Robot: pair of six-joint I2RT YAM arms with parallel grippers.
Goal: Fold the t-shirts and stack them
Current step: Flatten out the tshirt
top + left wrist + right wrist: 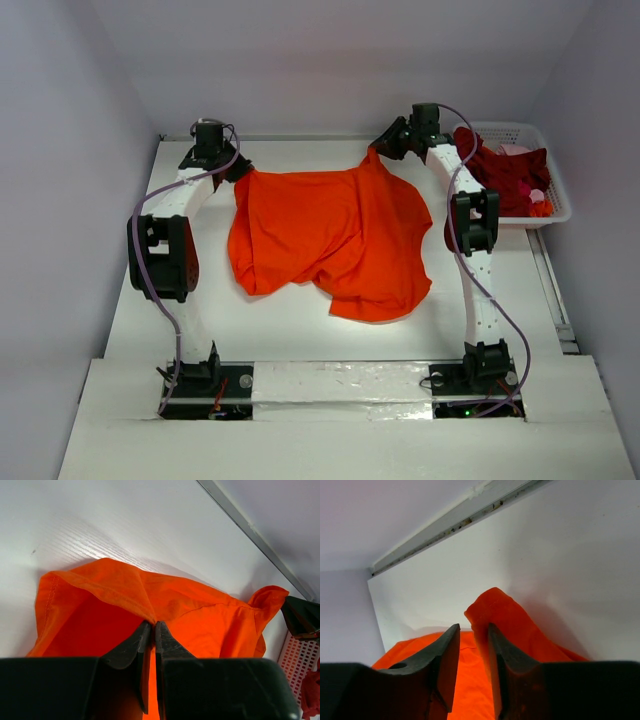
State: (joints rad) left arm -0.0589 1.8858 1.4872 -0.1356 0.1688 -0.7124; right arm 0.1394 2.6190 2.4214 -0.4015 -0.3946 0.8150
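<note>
Slipping is risked: the orange t-shirt [330,235] is pinched tight by the left gripper [153,624], but the right gripper is still closing on a bunched fold.

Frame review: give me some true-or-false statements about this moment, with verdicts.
1. The orange shirt lies in the basket. False: it is spread on the table.
2. The left gripper is shut on the orange shirt. True.
3. The basket holds dark red cloth. True.
4. The basket stands at the table's left side. False: it stands at the right.
5. The right gripper hangs clear of the orange shirt. False: it is closing on the shirt.
</note>
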